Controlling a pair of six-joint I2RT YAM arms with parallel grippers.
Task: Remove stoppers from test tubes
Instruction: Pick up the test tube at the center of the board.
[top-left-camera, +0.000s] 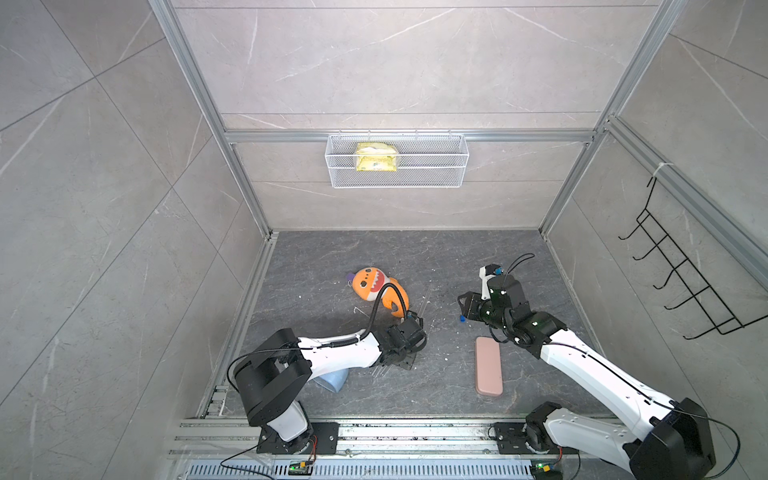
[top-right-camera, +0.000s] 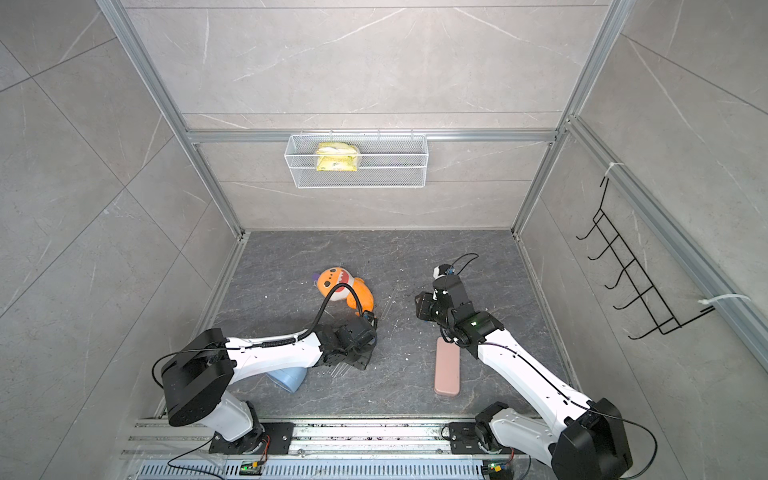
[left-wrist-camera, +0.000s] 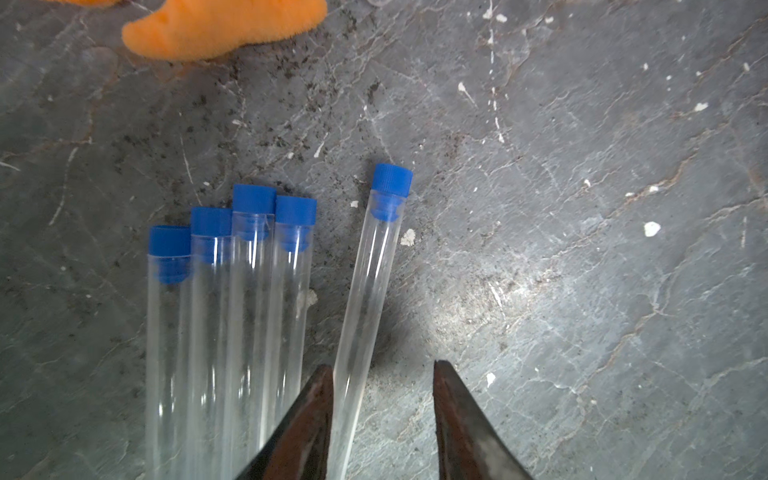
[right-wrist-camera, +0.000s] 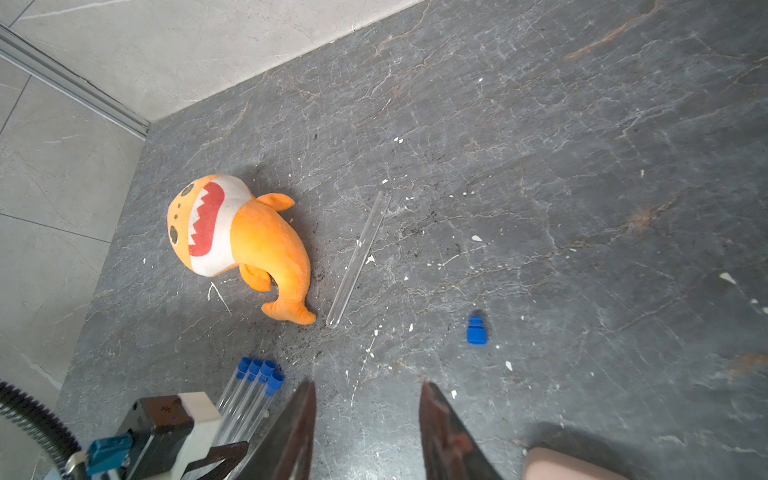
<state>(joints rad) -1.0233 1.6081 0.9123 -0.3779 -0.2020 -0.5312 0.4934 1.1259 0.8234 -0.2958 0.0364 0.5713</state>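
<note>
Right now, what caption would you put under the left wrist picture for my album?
Left gripper, jaws apart, straddles one test tube; four more lie beside it, all wearing blue stoppers.

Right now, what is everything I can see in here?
stoppered test tubes: five, clear, lying on floor
stoppers: five, blue, in those tubes
plush shark: one, orange, floor
open test tube: one, clear, beside shark
loose stopper: one, blue, floor
case: one, pink, floor
cup-like thing: one, pale blue, partly under left arm
crumbs: many, white, scattered
wire basket: one, white, back wall
packet: one, yellow, in basket
hook rack: one, black, side wall
left gripper: open, one stoppered tube between jaws
right gripper: open, empty
</note>
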